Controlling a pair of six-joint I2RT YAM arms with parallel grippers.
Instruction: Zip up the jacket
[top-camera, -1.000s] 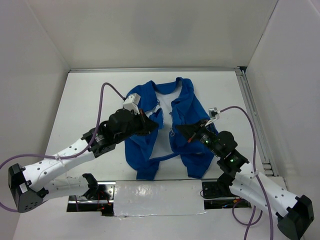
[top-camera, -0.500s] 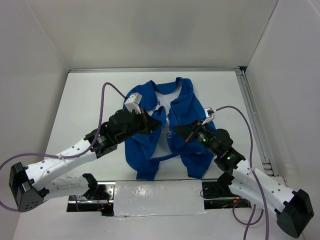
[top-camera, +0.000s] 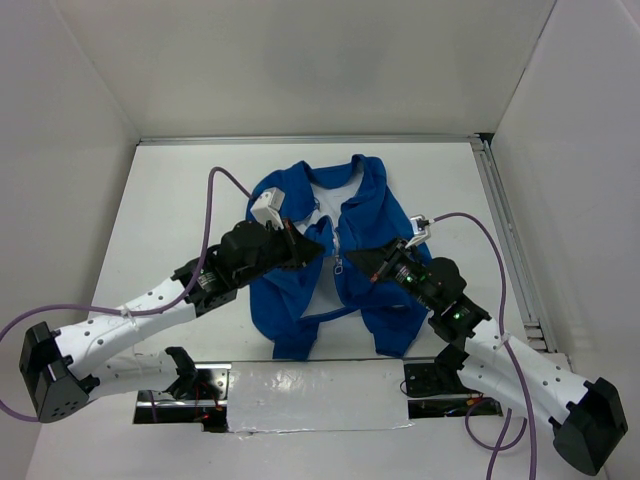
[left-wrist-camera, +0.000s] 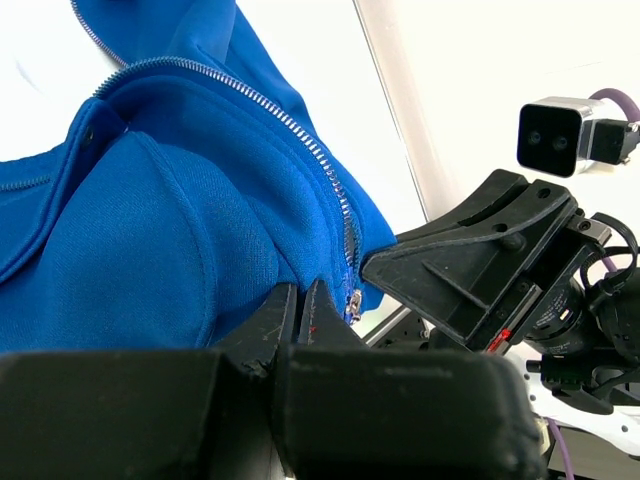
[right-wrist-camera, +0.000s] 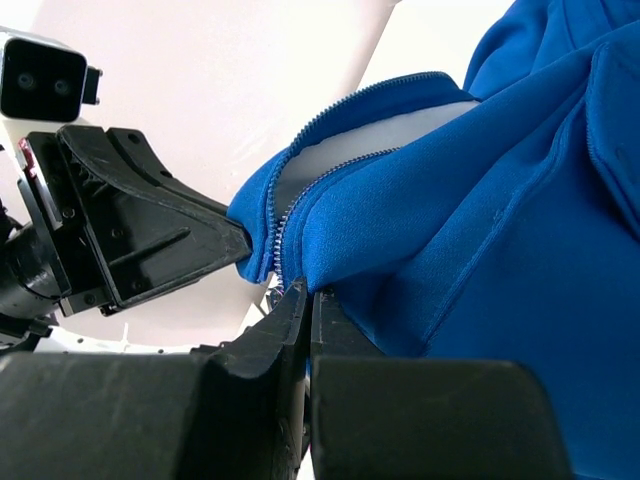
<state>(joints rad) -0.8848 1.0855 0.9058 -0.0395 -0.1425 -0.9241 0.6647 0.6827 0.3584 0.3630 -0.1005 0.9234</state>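
The left fingers (left-wrist-camera: 283, 312) are pressed tight together, pinching one front edge of the royal-blue soft fabric jacket (top-camera: 378, 215) right beside its silver zipper teeth (left-wrist-camera: 300, 135). The right fingers (right-wrist-camera: 288, 312) are likewise squeezed shut on the opposite front edge, by its own row of teeth. The two black pairs face each other just apart, midway down the front. The jacket lies open on its back in the middle of the white tabletop (top-camera: 180, 200), collar toward the far wall. Plain white walls (top-camera: 300, 60) box the tabletop in on three sides. A metal rail (top-camera: 505, 235) runs along its right edge.
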